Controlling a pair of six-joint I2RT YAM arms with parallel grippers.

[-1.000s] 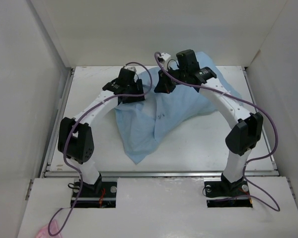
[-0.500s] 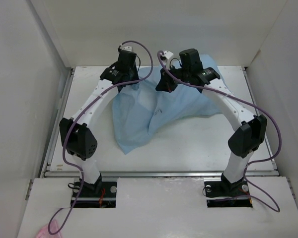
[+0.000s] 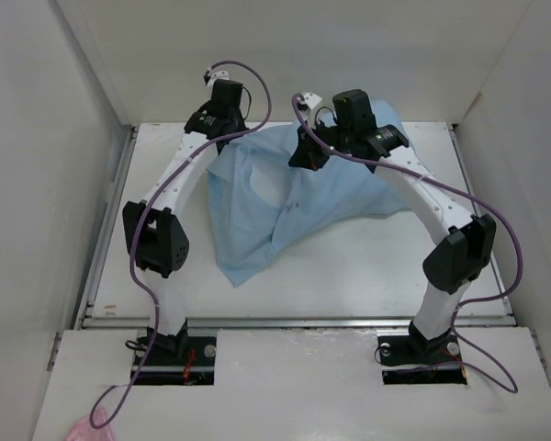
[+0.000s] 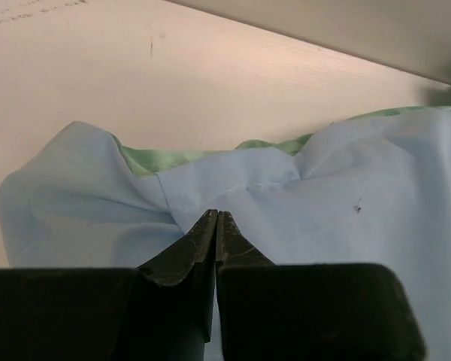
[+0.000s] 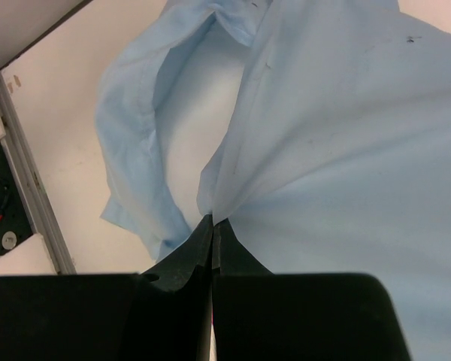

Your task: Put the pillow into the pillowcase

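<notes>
Left gripper clenched on pillowcase hem, rear left. Right gripper pinching fold mid-cloth. Likely lifting to spread mouth open. Pillowcase draped over table rear; pillow not visible, maybe underneath.

Lab robot cell: white panel walls, bench-bolted arm bases, white table.

Left arm: stretched to the pillowcase at its far edge.
Left gripper: closed, fabric pinched.
Right arm: arched over the pillowcase.
Right gripper: closed, fabric pinched.
</notes>
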